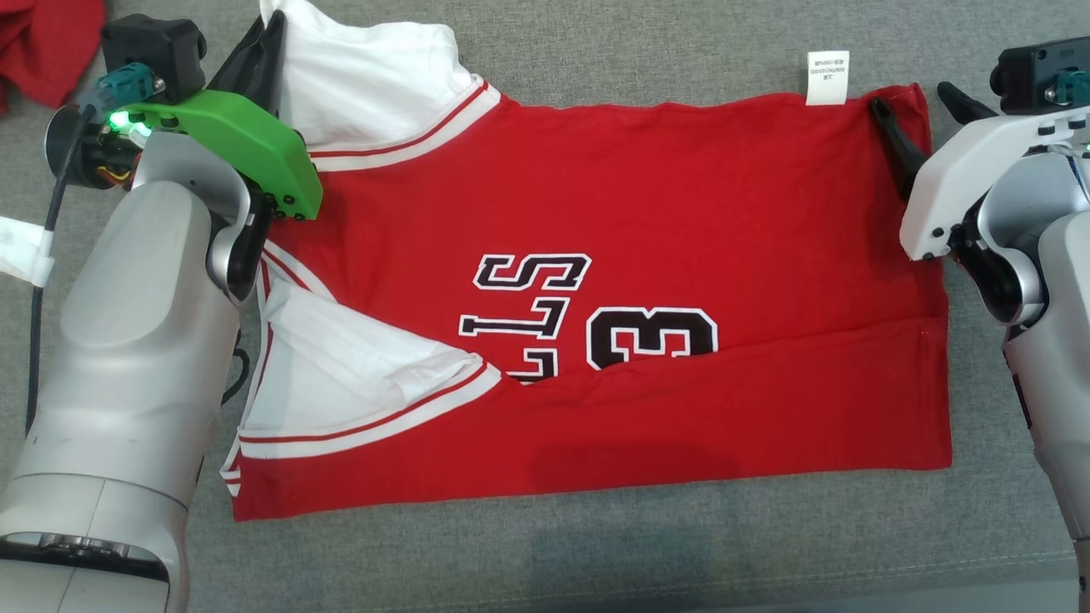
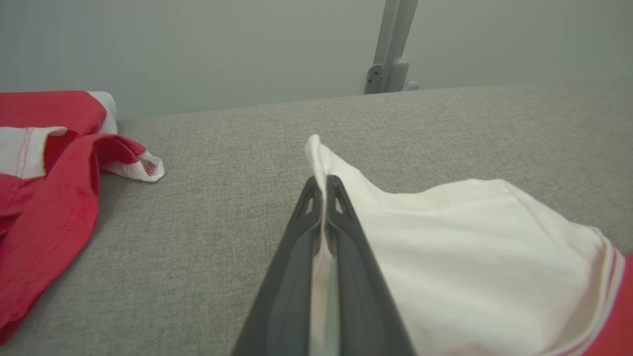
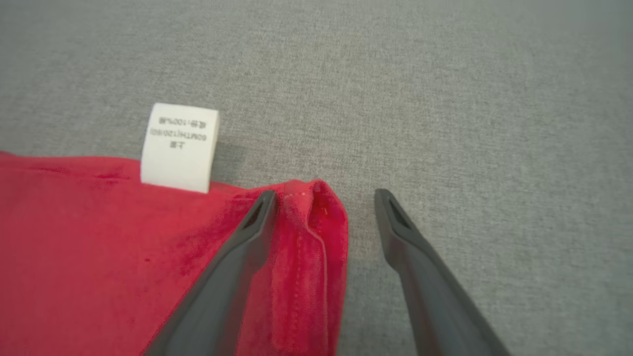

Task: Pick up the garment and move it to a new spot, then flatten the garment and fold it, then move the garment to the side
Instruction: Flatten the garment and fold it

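Left wrist view: left jaws clamped on a sleeve (image 2: pixel 470 237) of the garment (image 1: pixel 681 213); right wrist view: right jaws wide apart, straddling its corner (image 3: pixel 316 202).

A grey fabric-covered worktop (image 1: pixel 596 562) carries a red jersey (image 1: pixel 647 196) with white sleeves, partly folded, its care label (image 1: pixel 827 78) resting on the grey cloth. Another red garment (image 1: pixel 43 42) lies bunched at the far left.

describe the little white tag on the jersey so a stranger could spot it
A red jersey lies on the grey surface. At its far edge near the right corner, a small white tag sticks out. Unlike the white sleeves, it's a tiny printed rectangle.
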You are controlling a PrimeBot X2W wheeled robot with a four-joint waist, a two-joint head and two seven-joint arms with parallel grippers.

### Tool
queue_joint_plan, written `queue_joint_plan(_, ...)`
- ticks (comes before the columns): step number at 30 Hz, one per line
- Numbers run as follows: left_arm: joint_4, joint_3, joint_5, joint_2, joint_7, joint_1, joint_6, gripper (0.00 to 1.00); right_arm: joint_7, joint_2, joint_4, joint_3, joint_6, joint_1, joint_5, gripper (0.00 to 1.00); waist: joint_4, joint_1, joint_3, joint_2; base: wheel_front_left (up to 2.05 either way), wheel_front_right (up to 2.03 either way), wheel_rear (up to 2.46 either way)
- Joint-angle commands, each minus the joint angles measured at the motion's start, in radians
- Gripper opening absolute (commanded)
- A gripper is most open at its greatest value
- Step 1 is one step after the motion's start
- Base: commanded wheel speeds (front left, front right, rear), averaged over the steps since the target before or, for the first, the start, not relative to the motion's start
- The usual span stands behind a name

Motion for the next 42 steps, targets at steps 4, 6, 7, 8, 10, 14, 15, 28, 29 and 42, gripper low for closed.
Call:
queue_joint_plan(4, 0.002, -0.011, -0.022, 0.012, 0.002, 0.012, -0.003, 0.0, 0.009, -0.019, 0.074, 0.04, -0.001, -0.044, 0.026, 0.38, 0.003, 0.0, 0.001, 0.0066, 0.0, 0.0, 0.0)
queue_joint_plan(6, 0.002, -0.016, -0.029, 0.012, 0.001, 0.013, -0.003, 0.0, 0.002, -0.021, 0.096, 0.057, -0.001, -0.055, 0.039, 0.25, 0.004, 0.0, -0.001, 0.0066, 0.0, 0.0, 0.0)
queue_joint_plan(7, 0.002, -0.016, -0.029, 0.012, 0.001, 0.013, -0.003, 0.0, 0.002, -0.021, 0.096, 0.057, -0.001, -0.055, 0.039, 0.25, 0.004, 0.0, -0.001, 0.0066, 0.0, 0.0, 0.0)
queue_joint_plan(8, 0.002, -0.019, -0.033, 0.012, 0.001, 0.015, -0.003, 0.0, -0.001, -0.021, 0.105, 0.064, -0.001, -0.06, 0.049, 0.17, 0.004, 0.0, -0.003, 0.0066, 0.0, 0.0, 0.0)
queue_joint_plan(10, 0.0, -0.024, -0.042, 0.015, -0.001, 0.017, -0.003, 0.0, -0.02, -0.024, 0.119, 0.075, -0.001, -0.068, 0.059, 0.0, 0.003, 0.0, -0.008, 0.0066, 0.0, 0.0, 0.0)
queue_joint_plan(14, -0.012, -0.025, -0.061, 0.029, -0.022, 0.028, -0.003, 0.0, -0.076, -0.029, 0.131, 0.085, -0.001, -0.085, 0.075, 0.0, 0.001, 0.0, -0.022, 0.0066, 0.0, 0.0, 0.0)
queue_joint_plan(15, -0.016, -0.024, -0.066, 0.034, -0.029, 0.033, -0.003, 0.0, -0.09, -0.029, 0.132, 0.087, -0.001, -0.084, 0.081, 0.0, 0.0, 0.0, -0.026, 0.0066, 0.0, 0.0, 0.0)
queue_joint_plan(28, -0.309, -0.032, -0.09, 0.123, -0.125, 0.343, 0.03, 0.0, -0.239, -0.074, -0.052, 0.131, -0.001, 0.172, 0.262, 0.0, 0.012, 0.0, -0.159, 0.0066, 0.0, 0.0, 0.0)
queue_joint_plan(29, -0.351, -0.026, -0.091, 0.133, -0.128, 0.382, 0.042, 0.0, -0.247, -0.083, -0.076, 0.129, -0.001, 0.201, 0.269, 0.0, 0.012, 0.0, -0.168, 0.0066, 0.0, 0.0, 0.0)
queue_joint_plan(42, -0.804, 0.019, -0.151, 0.181, -0.1, 0.842, 0.214, 0.0, -0.247, -0.043, -0.236, 0.049, -0.001, 0.473, 0.271, 0.0, -0.011, 0.0, -0.242, 0.0066, 0.0, 0.0, 0.0)
